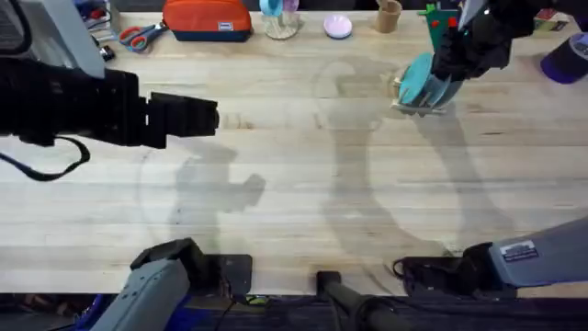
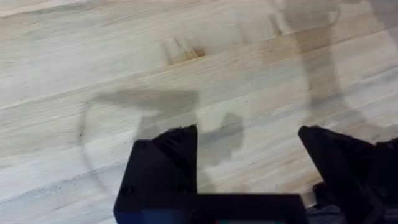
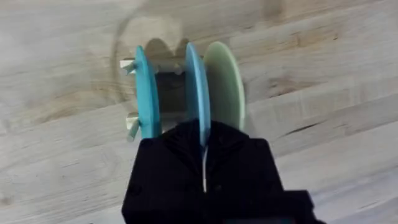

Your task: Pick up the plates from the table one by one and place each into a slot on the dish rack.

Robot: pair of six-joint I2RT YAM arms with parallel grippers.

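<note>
Plates stand on edge in the dish rack at the far right of the table. From the right wrist, three show upright side by side: a teal plate, a pale sky-blue plate and a pale green plate just beside it. The right gripper is clenched on the rim of the sky-blue plate, its black fingers pressed together around the thin edge.

Nearest the bases, the tabletop is bare wood with wide room across the near and middle planks; only shadows cross it. A white label sits on the right arm near its base, its writing too small to read. The left gripper hangs over bare wood at the left side, fingers released and well apart, with nothing between them.

Along the far edge lie scissors, an orange pouch, a pink lid-like disc and a tan cup, all well apart from the rack.
</note>
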